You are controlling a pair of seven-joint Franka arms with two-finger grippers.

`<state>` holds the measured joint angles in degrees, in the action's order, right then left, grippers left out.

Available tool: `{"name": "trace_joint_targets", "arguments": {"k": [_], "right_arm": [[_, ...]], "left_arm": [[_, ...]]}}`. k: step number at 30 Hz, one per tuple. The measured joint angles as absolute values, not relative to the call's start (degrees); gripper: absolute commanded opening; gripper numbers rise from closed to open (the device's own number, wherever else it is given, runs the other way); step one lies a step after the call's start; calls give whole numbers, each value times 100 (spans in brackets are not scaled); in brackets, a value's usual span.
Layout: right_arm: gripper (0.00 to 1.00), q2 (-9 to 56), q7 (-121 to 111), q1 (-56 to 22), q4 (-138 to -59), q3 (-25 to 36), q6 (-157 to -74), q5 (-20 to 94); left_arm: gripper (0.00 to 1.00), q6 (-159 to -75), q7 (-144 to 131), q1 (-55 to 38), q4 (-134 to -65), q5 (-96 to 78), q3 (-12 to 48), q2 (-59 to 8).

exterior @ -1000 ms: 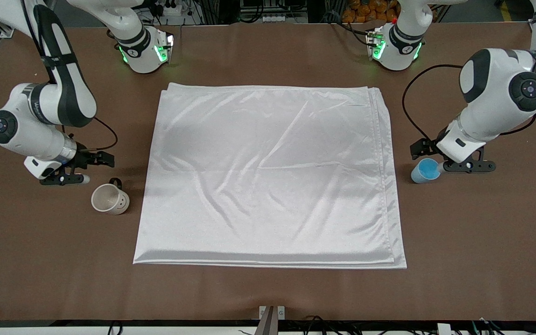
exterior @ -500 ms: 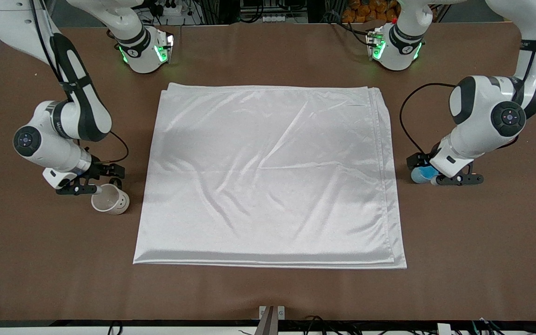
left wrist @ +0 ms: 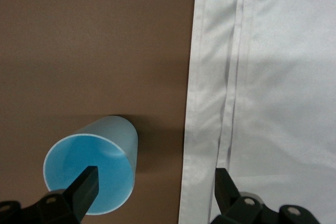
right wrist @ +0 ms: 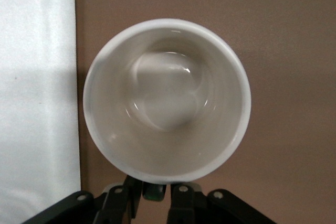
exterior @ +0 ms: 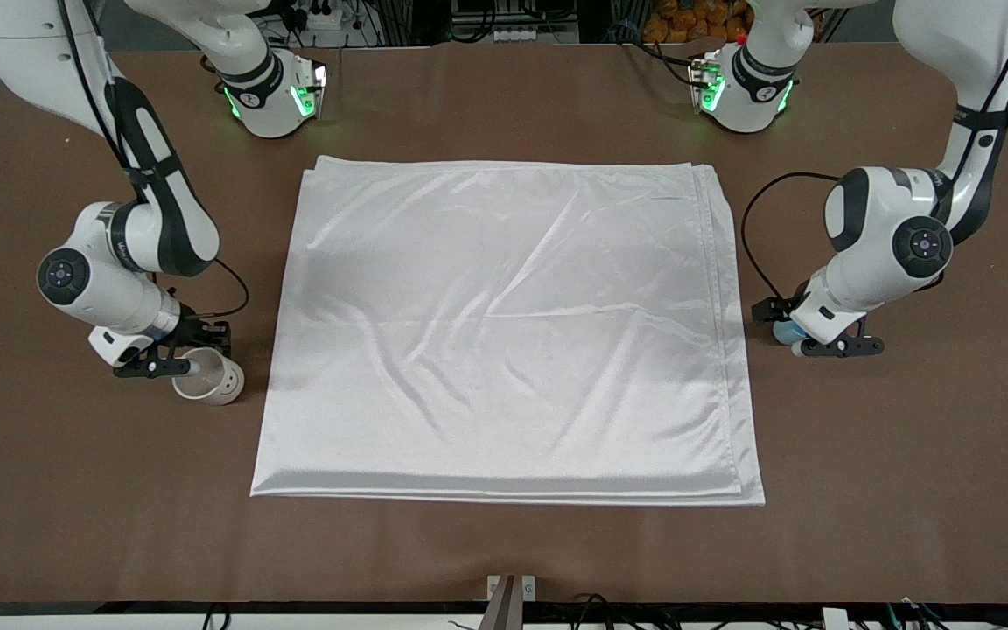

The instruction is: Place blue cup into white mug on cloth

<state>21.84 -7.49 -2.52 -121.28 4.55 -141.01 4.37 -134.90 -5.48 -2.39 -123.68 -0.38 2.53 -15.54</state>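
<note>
The cloth (exterior: pixel 504 324) lies flat in the middle of the brown table. The white mug (exterior: pixel 209 378) stands upright on the bare table beside the cloth, toward the right arm's end. My right gripper (exterior: pixel 198 352) is low at the mug; in the right wrist view (right wrist: pixel 155 198) its fingers are closing on the mug's dark handle (right wrist: pixel 157 195), with the mug (right wrist: pixel 167 100) empty. The blue cup (exterior: pixel 786 332) stands beside the cloth's edge at the left arm's end, mostly hidden by my left gripper (exterior: pixel 800 339). That gripper (left wrist: pixel 155 184) is open, one finger (left wrist: pixel 84 182) over the cup's (left wrist: pixel 89 166) mouth, the other over the cloth's edge (left wrist: pixel 273 77).
The two arm bases with green lights (exterior: pixel 272 92) (exterior: pixel 740 87) stand along the table edge farthest from the front camera. A black cable (exterior: pixel 758 236) loops from the left wrist over the table beside the cloth. Bare brown table (exterior: pixel 504 551) surrounds the cloth.
Both arms have come down. The right gripper moved to the mug's handle and is closing on it. The left gripper moved over the blue cup, now straddling its wall.
</note>
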Motion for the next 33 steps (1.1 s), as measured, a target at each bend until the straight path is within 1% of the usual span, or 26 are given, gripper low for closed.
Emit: {"name": "trace_joint_targets", "arguments": {"k": [4,8,11,17,21,22,23,25,26,29,33], "right_arm": [[0,2190,-747,-254,-12091,453,-14101,439],[0,2187,-747,-257,-12000,449,-14083,439],[0,2161,-747,-261,-11864,444,-13923,439],[0,2031,-746,-275,-11271,370,-12974,442],[0,1914,-677,-313,-10870,238,-12480,453],[0,1886,-619,-336,-10795,203,-12393,456],[0,1863,-543,-366,-10729,169,-12313,458],[0,1828,-343,-441,-10612,95,-12169,462],[0,1819,-237,-484,-10563,52,-12108,463],[0,1814,134,-643,-10415,-94,-11942,465],[0,1814,666,-913,-10286,-280,-11834,467]], "left_arm": [[97,-13498,-574,-238,-12376,60,249,-1660],[94,-13500,-608,-237,-12381,84,247,-1733],[92,-13500,-621,-237,-12387,87,246,-1796],[88,-13507,-635,-237,-12392,190,241,-1943],[83,-13511,-657,-236,-12392,269,240,-2006],[79,-13511,-659,-236,-12392,279,239,-2018],[73,-13511,-661,-236,-12392,287,238,-2030],[67,-13511,-664,-236,-12392,299,233,-2053],[62,-13511,-664,-236,-12392,301,232,-2062],[42,-13516,-665,-235,-12392,304,229,-2082],[22,-13530,-665,-235,-12390,327,221,-2085]]}}
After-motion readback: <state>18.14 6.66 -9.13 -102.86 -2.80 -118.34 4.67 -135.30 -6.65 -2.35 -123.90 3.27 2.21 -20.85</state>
